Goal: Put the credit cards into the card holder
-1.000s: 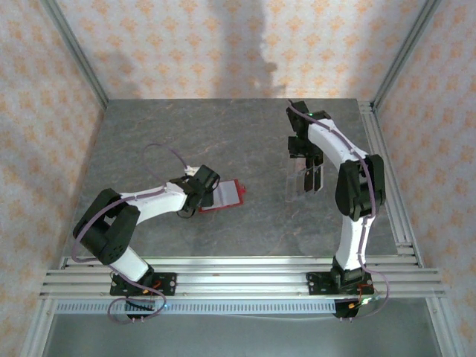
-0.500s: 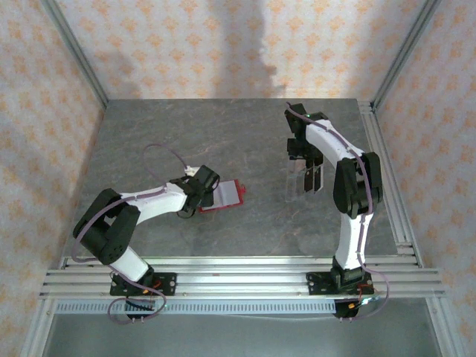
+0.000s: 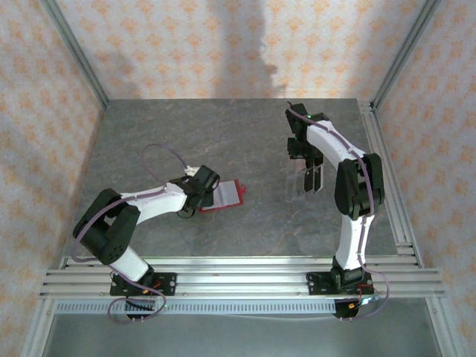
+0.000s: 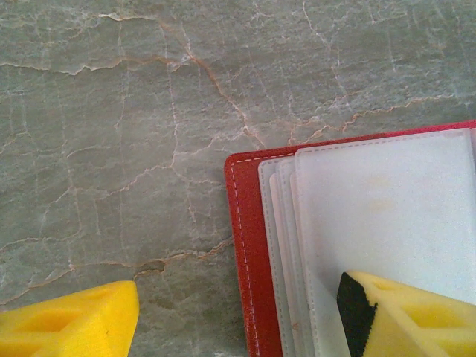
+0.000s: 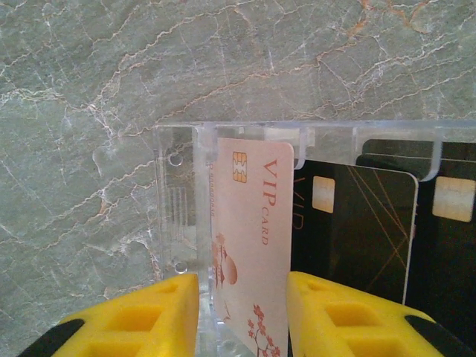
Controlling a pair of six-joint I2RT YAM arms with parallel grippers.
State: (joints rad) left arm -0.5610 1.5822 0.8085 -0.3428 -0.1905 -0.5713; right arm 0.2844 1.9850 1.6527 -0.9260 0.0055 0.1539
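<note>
1. Right arm has come down a hair since a second ago. The left arm and the card holder (image 3: 227, 194) sit just where they were.
2. Right claw (image 5: 244, 286) is released. Its yellow fingers (image 5: 134, 316) sit on either side of a pale pink VIP card (image 5: 253, 238), with a sliver of gap on the left side.
3. That card stands in a clear plastic rack (image 5: 177, 223) at the right of the desk (image 3: 186, 134), mid-height in the top view. The dark credit cards (image 5: 357, 230) are slotted in just to its right.
4. Left claw (image 4: 238, 316) is also released and spread wide. One finger is over bare desk in the lower left of the wrist view, and the other is on the card holder's frosted sleeves (image 4: 387, 208) at lower right.
5. The card holder lies open and flat near the middle of the desk, well apart from the rack. Its red edge runs between the left claw's two fingers.
</note>
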